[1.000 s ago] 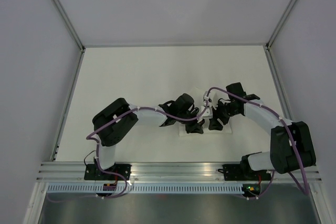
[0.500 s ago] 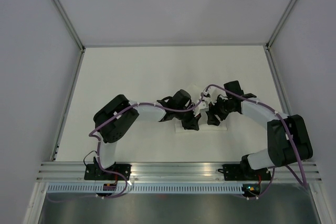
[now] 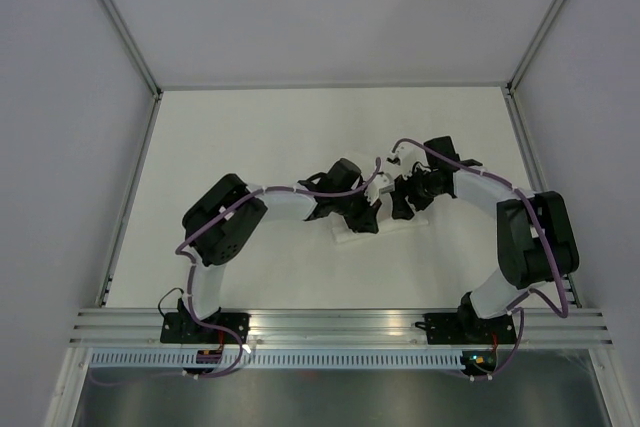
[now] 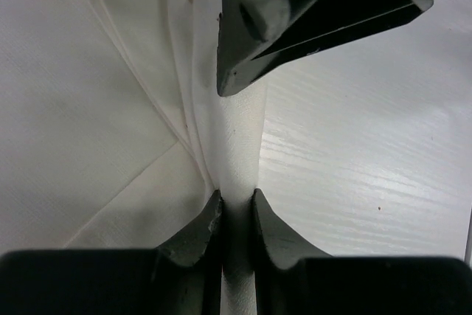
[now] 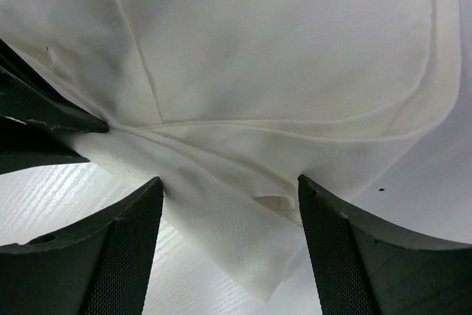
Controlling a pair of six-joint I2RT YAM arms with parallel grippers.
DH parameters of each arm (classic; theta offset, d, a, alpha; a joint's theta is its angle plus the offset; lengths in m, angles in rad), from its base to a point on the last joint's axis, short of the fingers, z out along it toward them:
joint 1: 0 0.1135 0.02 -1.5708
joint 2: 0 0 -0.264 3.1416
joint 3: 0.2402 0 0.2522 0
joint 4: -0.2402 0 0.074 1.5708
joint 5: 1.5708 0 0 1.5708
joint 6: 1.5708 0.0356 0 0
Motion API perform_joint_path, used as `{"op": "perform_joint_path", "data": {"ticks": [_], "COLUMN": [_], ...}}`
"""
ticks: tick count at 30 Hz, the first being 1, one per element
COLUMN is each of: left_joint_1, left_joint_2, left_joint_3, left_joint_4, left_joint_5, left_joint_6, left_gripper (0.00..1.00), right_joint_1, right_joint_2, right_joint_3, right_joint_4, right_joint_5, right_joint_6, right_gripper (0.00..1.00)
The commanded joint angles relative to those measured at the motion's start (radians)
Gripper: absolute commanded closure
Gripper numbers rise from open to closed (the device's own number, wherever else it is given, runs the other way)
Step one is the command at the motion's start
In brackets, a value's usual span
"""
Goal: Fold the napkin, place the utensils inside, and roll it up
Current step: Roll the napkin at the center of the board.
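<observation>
The napkin (image 5: 280, 49) may slip out. The left gripper (image 4: 236, 203) is almost closed and pinches only a thin ridge of the cloth. A quick pull could tug the cloth free and let the folds fall open. The two grippers are also very close, nearly nose to nose, so one could bump the other if either moves fast.

The right gripper (image 5: 228, 184) is wide open, with a loose flap of cloth between its fingers, and it holds nothing. If it closes in the wrong spot, it may grab just one layer and drag the bundle crooked. I cannot see the utensils in any view (they may be hidden in the cloth, but I cannot tell). If they are inside, they could slide out of an end when the bundle tips.

The napkin lies bunched in the middle of the desk (image 4: 369, 145), under both grippers. The left arm reaches from its base up and to the right, with its elbow bent out to the left and its gripper low on the cloth. The right arm bends up and curls to the left, with its gripper pointing down at the napkin's other side.
</observation>
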Motion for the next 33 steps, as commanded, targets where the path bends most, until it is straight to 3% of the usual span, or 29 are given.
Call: {"op": "perform_joint_path", "data": {"ticks": [1, 10, 16, 23, 29, 33], "left_joint_1": [-0.047, -0.033, -0.018, 0.017, 0.04, 0.052], "left_joint_2": [0.087, 0.125, 0.153, 0.214, 0.249, 0.262], "left_joint_3": [-0.047, -0.029, 0.009, 0.068, 0.118, 0.138], "left_joint_4": [-0.321, -0.336, -0.382, -0.464, -0.526, -0.545], "left_joint_5": [0.108, 0.15, 0.188, 0.214, 0.202, 0.203], "left_joint_6": [-0.041, -0.057, -0.087, -0.126, -0.147, -0.161], "left_gripper": [0.98, 0.98, 0.98, 0.98, 0.98, 0.98], "right_joint_1": [-0.08, -0.161, -0.187, -0.179, -0.108, -0.003], "right_joint_2": [-0.008, 0.007, -0.155, -0.369, -0.542, -0.588], "right_joint_3": [0.105, 0.167, 0.055, -0.098, -0.221, -0.296], "right_joint_4": [0.294, 0.265, 0.218, 0.014, -0.139, -0.128], "right_joint_5": [0.071, -0.1, -0.243, -0.389, -0.424, -0.357], "right_joint_6": [0.077, 0.15, -0.015, -0.295, -0.487, -0.482], "right_gripper": [0.23, 0.23, 0.25, 0.31, 0.31, 0.31]}}
